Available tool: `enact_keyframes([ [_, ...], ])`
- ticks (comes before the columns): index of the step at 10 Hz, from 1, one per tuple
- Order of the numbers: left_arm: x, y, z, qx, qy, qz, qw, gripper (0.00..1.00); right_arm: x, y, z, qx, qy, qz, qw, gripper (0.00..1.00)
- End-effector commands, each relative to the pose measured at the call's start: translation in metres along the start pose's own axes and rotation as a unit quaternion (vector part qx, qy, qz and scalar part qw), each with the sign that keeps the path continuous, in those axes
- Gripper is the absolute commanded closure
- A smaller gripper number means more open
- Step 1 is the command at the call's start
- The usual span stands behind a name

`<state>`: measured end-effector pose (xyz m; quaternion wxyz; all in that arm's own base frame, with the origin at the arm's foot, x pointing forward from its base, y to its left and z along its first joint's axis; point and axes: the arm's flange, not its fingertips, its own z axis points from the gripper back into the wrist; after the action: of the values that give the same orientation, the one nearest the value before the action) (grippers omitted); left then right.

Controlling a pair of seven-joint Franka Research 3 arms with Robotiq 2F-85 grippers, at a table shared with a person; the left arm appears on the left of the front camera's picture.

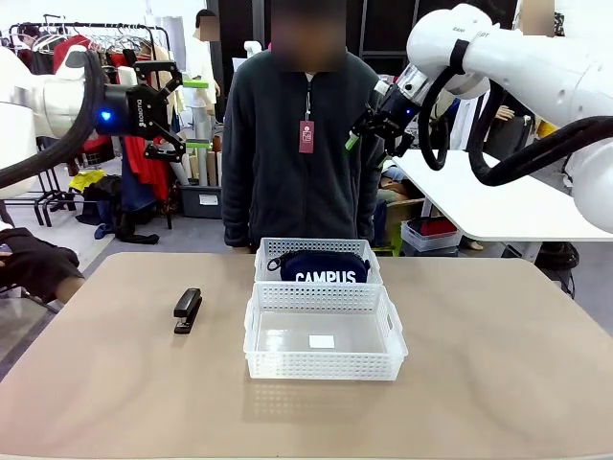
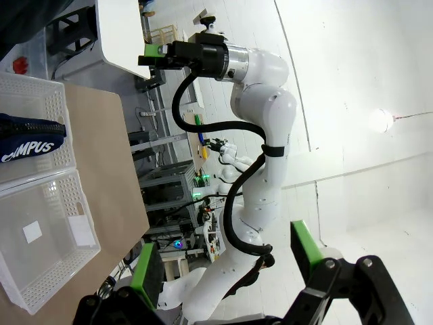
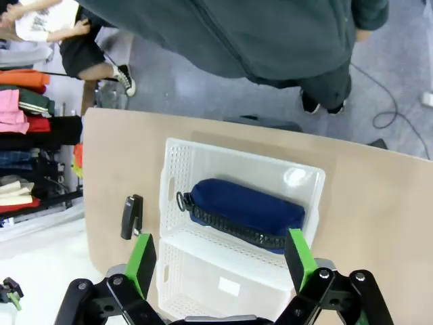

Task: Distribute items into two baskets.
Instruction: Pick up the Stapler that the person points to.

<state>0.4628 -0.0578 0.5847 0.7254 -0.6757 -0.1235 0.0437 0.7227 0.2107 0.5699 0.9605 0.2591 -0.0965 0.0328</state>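
Left hand (image 1: 190, 113) open, raised — pouch (image 1: 318, 266) bottom hidden behind far basket's front wall.

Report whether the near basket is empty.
Empty: the near translucent white lattice basket shows only its bare bottom with a small white label.

Tan table (image 1: 498, 374). At its far edge, a person (image 1: 278, 144) in a dark fleece, red tag (image 1: 306, 136) hanging at the chest. Beyond the far left corner, a clothes rack (image 1: 43, 38) with red garments; beyond the far right, a white table (image 1: 479, 206) over a crate (image 1: 421, 240).
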Motion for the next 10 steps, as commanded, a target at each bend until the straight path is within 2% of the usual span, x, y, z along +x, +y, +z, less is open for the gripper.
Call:
enact_keyframes([
  [1,0.000,-0.002,0.000,-0.003,0.001,0.002,1.000,0.00,0.001,0.002,0.002,0.002,0.009,0.004,1.000,0.00],
  [3,0.000,-0.002,0.000,-0.003,0.001,0.002,1.000,0.00,-0.001,-0.001,-0.002,-0.001,0.005,0.000,1.000,0.00],
  [5,0.000,-0.002,0.000,-0.003,0.001,0.002,1.000,0.00,-0.015,-0.026,0.034,0.087,0.006,-0.092,0.992,0.00],
  [6,0.000,-0.002,0.000,-0.003,0.001,0.002,1.000,0.00,-0.022,-0.030,0.055,0.110,-0.001,-0.117,0.987,0.00],
  [9,0.000,-0.002,0.000,-0.003,0.001,0.002,1.000,0.00,-0.037,-0.030,0.091,0.111,0.003,-0.110,0.988,0.00],
  [10,0.000,-0.002,0.000,-0.003,0.001,0.002,1.000,0.00,-0.046,-0.034,0.105,0.157,0.003,-0.123,0.980,0.00],
])
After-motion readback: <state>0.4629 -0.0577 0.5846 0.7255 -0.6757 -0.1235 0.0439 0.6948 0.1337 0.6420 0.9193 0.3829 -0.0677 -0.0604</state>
